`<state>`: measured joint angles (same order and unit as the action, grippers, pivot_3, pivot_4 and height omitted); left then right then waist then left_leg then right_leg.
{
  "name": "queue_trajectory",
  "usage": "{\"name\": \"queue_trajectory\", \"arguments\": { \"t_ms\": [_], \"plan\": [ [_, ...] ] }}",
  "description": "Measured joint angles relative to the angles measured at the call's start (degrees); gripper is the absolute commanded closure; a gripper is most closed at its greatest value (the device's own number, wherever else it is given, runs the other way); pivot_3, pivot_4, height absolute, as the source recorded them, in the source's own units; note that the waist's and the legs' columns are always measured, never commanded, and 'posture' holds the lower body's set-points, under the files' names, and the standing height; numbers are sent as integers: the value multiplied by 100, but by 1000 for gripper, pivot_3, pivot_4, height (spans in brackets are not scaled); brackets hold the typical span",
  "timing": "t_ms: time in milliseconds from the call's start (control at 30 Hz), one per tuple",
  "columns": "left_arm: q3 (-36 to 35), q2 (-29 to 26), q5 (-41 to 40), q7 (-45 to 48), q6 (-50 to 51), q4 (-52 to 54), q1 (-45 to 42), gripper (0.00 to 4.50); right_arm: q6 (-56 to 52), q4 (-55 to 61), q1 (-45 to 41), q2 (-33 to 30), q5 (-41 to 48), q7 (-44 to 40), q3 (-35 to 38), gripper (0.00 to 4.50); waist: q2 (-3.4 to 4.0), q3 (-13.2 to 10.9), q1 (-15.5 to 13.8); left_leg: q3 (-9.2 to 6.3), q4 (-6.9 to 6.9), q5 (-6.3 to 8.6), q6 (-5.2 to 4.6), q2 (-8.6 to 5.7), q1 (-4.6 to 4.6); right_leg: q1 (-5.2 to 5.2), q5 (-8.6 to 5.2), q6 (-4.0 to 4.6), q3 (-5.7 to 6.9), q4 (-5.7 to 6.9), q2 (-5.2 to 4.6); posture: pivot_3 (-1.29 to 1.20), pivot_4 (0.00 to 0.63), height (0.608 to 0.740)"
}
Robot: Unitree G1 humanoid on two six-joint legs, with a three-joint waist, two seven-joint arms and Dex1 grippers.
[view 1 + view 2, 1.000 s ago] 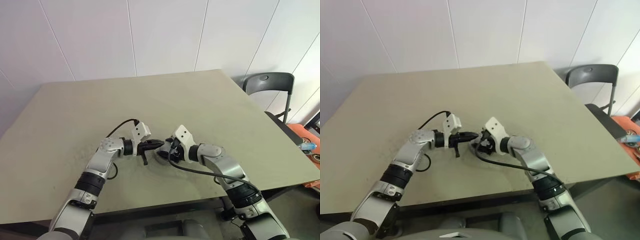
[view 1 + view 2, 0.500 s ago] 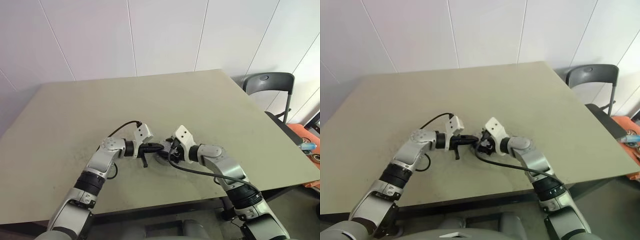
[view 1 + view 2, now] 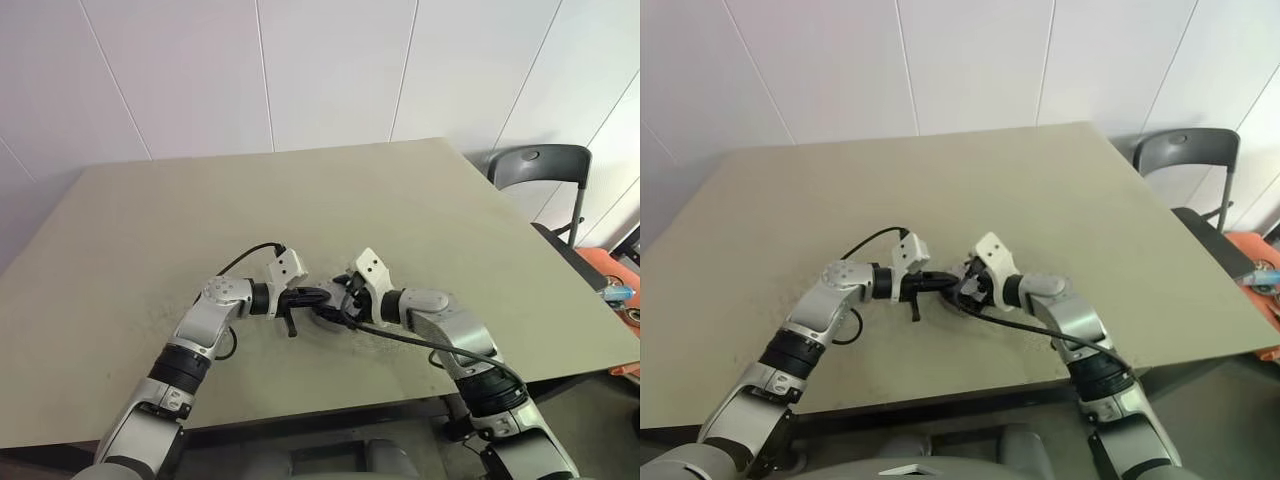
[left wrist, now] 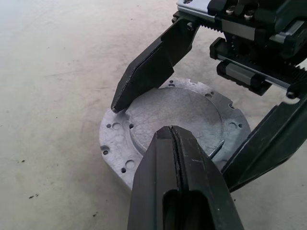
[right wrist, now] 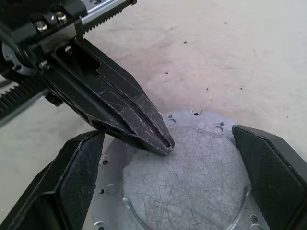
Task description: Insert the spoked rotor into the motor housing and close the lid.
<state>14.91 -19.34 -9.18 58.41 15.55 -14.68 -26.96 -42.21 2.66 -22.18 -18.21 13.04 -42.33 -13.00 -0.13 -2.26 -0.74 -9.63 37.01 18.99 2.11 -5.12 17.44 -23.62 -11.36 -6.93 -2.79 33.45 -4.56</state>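
Between spread right pincer (image 5: 170,191) fingers (image 5: 76,177): lid (image 5: 192,177).

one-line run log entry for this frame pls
left end effector: shut, tip pressing on lid | right end effector: open, fingers either side of lid | lid: on top of motor housing

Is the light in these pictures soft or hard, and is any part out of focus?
Left wrist view: soft, even light, faint shadows; the round grey metal lid is sharp, and the left claw, shut, sits very near the lens. Right wrist view: scratches on the lid are crisp. Left eye view: the beige table is evenly lit, without glare.
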Motion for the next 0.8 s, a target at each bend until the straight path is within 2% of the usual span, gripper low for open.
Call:
{"name": "queue_trajectory", "arguments": {
  "t_ms": [233,467,800],
  "plan": [
    [13,22,-14,9,27,131,53,4500,-1384,371,-1,42,1093,-58,848,19,2,-2,6,-1,-1,15,-7,-2,24,-31,6,10,-7,-5,-4,0,0,740],
    [13,23,-15,108,-137,-141,-89,4500,-2594,376,-69,297,1815,526,1691,19,5,1,2,3,7,13,-5,-2,62,-79,9,14,-8,10,-3,0,0,740],
    [-28,124,-31,308,-557,-603,-166,4500,-2891,443,-100,133,2046,882,1868,19,10,10,-9,11,23,13,-5,-4,54,-55,9,11,-6,9,-4,0,0,740]
  ]
}}
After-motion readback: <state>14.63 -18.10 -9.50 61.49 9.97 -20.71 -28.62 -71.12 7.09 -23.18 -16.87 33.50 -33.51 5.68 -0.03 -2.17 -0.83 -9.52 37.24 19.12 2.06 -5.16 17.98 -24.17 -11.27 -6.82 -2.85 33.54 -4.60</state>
